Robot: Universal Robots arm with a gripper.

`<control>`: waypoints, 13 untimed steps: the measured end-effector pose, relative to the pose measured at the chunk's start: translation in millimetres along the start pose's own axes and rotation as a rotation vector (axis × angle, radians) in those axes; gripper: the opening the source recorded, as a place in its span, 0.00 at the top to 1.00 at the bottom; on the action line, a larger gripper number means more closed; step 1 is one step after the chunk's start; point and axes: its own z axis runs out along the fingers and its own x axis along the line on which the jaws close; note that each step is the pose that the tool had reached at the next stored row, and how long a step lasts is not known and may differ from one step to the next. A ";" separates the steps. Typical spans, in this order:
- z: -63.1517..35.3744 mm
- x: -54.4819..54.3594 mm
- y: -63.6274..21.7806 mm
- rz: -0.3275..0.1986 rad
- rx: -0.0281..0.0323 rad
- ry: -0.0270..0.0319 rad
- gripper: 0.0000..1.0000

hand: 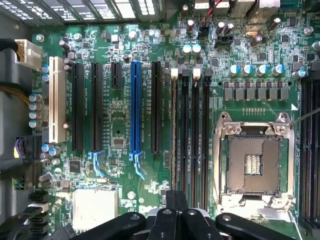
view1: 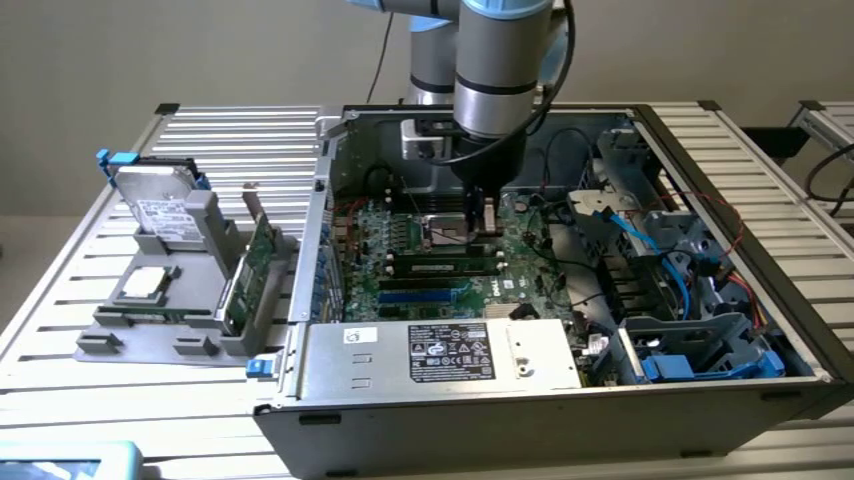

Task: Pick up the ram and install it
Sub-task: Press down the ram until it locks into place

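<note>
The ram (view1: pixel 443 267) shows as a long dark stick with a pale label, seated upright in a motherboard slot just in front of the CPU socket (view1: pixel 447 232). In the wrist view it appears as a thin edge (hand: pixel 174 135) in the memory slot closest to the black expansion slot (hand: pixel 155 107). My gripper (view1: pixel 483 213) hangs inside the open computer case, above the socket and slightly behind the ram. Its black fingertips (hand: pixel 176 200) are pressed together with nothing between them.
A power supply (view1: pixel 447 350) fills the case's front, and blue cables (view1: pixel 641 235) with drive cages lie toward the exterior view's right. Outside the case, a grey holder (view1: pixel 147 330) carries a hard drive (view1: pixel 167 215) and a green expansion card (view1: pixel 254 265).
</note>
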 end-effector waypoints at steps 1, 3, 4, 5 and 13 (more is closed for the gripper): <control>-0.1 0.1 2.4 0.000 0.0003 0.0001 0.89; -0.3 0.2 7.5 0.000 0.0012 0.0004 0.89; -0.4 0.2 10.3 0.000 0.0019 0.0004 0.89; -0.4 0.2 12.9 0.000 0.0022 0.0006 0.89; -1.0 0.7 41.4 0.000 0.0024 0.0004 0.89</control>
